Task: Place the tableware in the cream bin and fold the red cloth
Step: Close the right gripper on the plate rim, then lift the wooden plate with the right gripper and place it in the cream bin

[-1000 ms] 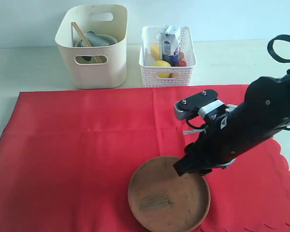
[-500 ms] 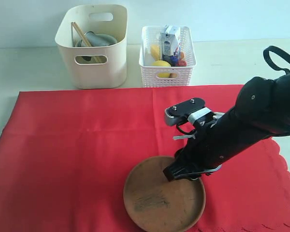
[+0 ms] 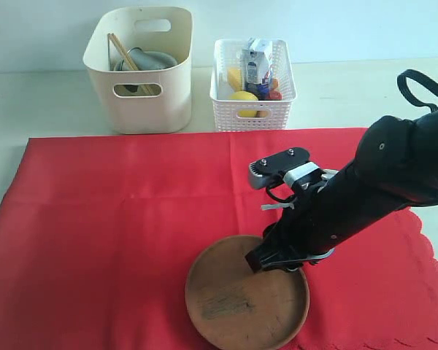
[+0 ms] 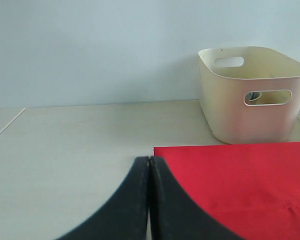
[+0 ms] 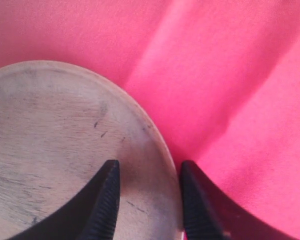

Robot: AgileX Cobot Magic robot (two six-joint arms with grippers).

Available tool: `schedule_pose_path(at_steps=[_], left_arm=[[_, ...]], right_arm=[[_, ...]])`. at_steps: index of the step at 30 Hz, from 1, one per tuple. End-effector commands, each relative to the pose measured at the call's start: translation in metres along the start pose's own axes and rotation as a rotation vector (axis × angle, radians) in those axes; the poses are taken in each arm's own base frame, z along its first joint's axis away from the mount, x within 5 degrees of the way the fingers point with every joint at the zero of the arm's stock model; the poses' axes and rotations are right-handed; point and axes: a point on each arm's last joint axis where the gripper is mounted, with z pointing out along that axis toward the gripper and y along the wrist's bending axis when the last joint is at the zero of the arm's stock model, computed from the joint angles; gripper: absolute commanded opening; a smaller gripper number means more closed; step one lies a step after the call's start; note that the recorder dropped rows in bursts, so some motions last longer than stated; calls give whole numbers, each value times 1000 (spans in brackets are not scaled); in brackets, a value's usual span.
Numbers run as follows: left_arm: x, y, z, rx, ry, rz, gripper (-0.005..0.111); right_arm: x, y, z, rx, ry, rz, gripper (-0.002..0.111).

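Note:
The round brown wooden plate point(image 3: 226, 306) lies on the red cloth point(image 3: 117, 219) near its front edge. My right gripper point(image 3: 266, 259) comes down on the plate's far right rim. In the right wrist view one finger is inside the plate point(image 5: 50, 130) and the other outside its edge on the cloth point(image 5: 230, 75), the gripper point(image 5: 147, 167) shut on the rim. The cream bin point(image 3: 142, 113) at the back left holds chopsticks point(image 3: 120, 49) and a pale bowl point(image 3: 152, 60). My left gripper point(image 4: 149, 160) is shut and empty over the table by the cloth's corner point(image 4: 240, 180), facing the bin point(image 4: 250, 115).
A white lattice basket point(image 3: 252, 109) with a milk carton point(image 3: 257, 64) and yellow food stands right of the bin. The cloth's scalloped edge point(image 3: 434, 270) runs along the right. A black cable loop point(image 3: 423, 87) rises behind my right arm.
My right gripper came down and left onto the plate's rim and its jaws narrowed. The plate slid a little to the left with it. In the last half second almost nothing moved.

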Motion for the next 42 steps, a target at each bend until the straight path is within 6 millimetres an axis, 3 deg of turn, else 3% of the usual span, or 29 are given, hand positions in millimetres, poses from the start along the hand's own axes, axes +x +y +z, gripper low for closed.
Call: schedule_pose_path(at_steps=[1,20,36,42], left_arm=[[1,0,0,1,-4,-6,1],[1,0,0,1,-4,-6,1],[1,0,0,1,-4,-6,1],[1,0,0,1,-4,-6,1]], right_arm=[[9,-4,10,11,57,-21,4],[5,-5,10,31,30,10,0],[-37,8,-12,-34,-59,-49,0],[-44,9,-16,-46,-69,-64,0]])
